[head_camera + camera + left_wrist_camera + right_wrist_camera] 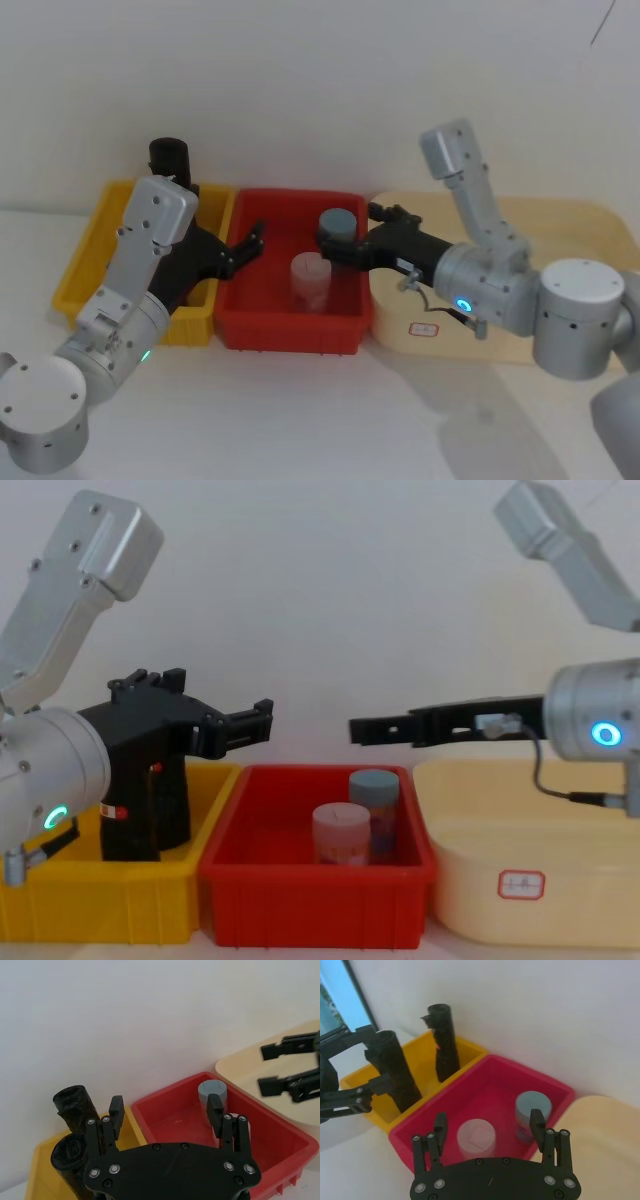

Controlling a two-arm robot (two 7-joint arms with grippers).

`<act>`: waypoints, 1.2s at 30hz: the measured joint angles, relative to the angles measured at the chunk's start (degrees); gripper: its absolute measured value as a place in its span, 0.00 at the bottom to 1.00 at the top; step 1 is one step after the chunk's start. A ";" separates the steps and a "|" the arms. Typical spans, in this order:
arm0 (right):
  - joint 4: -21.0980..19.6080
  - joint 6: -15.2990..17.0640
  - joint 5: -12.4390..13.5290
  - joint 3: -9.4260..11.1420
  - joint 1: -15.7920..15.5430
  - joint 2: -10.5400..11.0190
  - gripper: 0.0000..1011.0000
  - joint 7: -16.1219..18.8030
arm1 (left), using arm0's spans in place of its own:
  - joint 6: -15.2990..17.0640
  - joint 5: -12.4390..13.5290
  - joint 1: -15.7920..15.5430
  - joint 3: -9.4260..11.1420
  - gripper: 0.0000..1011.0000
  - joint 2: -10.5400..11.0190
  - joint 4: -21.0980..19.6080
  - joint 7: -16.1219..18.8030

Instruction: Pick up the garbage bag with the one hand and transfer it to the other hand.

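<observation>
Garbage bag [394,1062] stands upright in the yellow bin [85,250]. It's a black crinkly roll, w/ a second roll [445,1045] just like it farther back in the same bin. Both stand free. In the chest view we see a black roll in the yellow bin w/ a small red-white label low on its side; we can't tell which of the two that is.

The left gripper [165,1107], on the green-ringed arm, hangs above the bins w/ its claw spread wide & empty. Its fingers lie level, tips over the left wall of the red bin [290,335], pointing right. The garbage bag is just beside & below the gripper's body, i.e. outside the claw.

The right gripper [488,1121], on the blue-ringed arm, reaches in from over the cream tray [580,225], claw also wide & holding nothing. Its tips are over the red bin's right part, above the blue-lidded jar [338,222]; per the chest view they don't touch it. We see the two grippers facing each other across the red bin at approx. the same height, w/ a gap between the tips.

Inside the red bin the blue-lidded jar is at the back & a pink-lidded jar [310,280] sits just in front of it, both upright. The cream tray has a small tag on its front wall.
</observation>
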 joint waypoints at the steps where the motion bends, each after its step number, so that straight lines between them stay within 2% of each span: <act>1: 0.40 0.00 -0.12 -0.36 0.40 -0.11 0.99 0.26 | 0.00 0.00 0.00 0.00 0.99 0.00 0.00 0.00; 7: 4.32 -0.42 -1.57 -3.37 3.79 -1.02 0.99 1.89 | 0.00 0.00 0.00 0.00 0.99 0.00 0.00 0.00; 17: 8.45 -2.49 -4.09 -6.19 6.81 -1.23 0.99 3.36 | 0.00 0.00 0.00 0.00 0.99 -0.01 0.00 0.00; 25: 10.91 -3.78 -5.46 -7.48 8.00 -1.14 0.99 4.38 | 0.00 0.00 0.00 0.00 0.99 0.00 0.00 0.00; 36: 14.38 -3.71 -5.31 -7.86 9.12 -2.40 0.99 6.09 | 0.00 0.00 0.00 0.00 0.99 0.00 0.00 0.00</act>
